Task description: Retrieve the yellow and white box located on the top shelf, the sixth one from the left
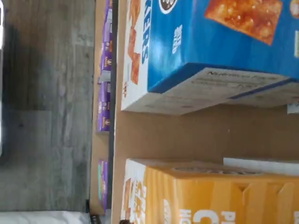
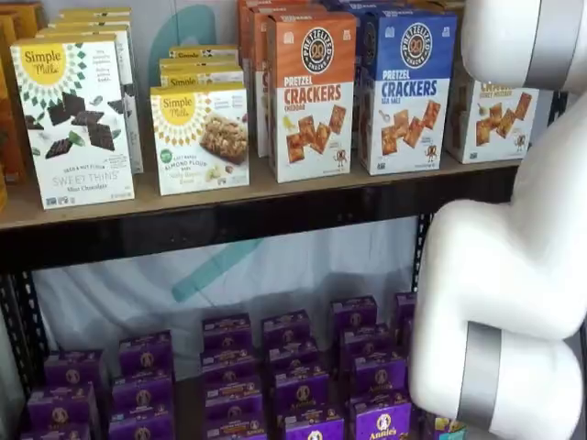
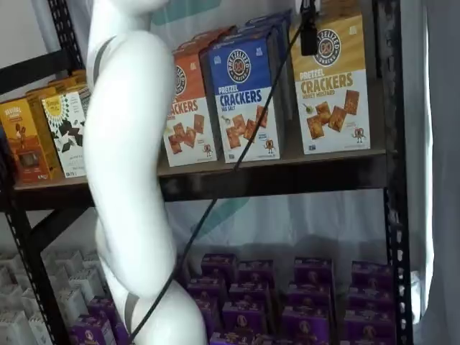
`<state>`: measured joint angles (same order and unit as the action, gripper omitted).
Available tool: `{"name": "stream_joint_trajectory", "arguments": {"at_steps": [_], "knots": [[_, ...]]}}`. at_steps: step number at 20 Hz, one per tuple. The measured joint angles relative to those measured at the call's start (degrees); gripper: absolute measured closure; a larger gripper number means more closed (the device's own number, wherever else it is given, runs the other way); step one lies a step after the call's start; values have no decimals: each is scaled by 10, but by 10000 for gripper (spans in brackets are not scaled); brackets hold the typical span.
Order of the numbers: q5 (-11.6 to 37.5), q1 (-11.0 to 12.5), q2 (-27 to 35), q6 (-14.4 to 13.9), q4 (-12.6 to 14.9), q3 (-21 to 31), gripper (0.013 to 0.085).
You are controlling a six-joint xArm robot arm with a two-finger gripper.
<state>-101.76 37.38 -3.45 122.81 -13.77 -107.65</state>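
- The yellow and white box [image 3: 332, 83] stands upright at the right end of the top shelf [image 3: 273, 176], just beside the blue-topped cracker box [image 3: 244, 97]. One shelf view shows its whole front; in the other, the white arm [image 2: 514, 275] covers most of it, leaving only a part [image 2: 495, 119] visible.
- The wrist view, turned on its side, looks into the bare board between the blue box [image 1: 219, 42] and the yellow box [image 1: 210, 196]; neither shelf view shows that gap so closely.
- Of the gripper [image 3: 308, 29] I see only a dark piece hanging at the top of a shelf view, with a cable [image 3: 237, 165] trailing down. I cannot tell whether its jaws are apart or together, nor whether it touches the box behind it.
- Below are rows of small purple boxes [image 2: 293, 385]. The wrist view also catches a grey wood-grain floor [image 1: 46, 107].
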Motion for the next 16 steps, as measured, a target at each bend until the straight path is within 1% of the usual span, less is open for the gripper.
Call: {"name": "stream_joint_trajectory", "arguments": {"at_steps": [6,11,16], "knots": [[-21,-11,19,-7,19,-29,130],[-14,-20,18,-10,31,-24,130],[-42,-25,36,-13,46,-52,130]]}}
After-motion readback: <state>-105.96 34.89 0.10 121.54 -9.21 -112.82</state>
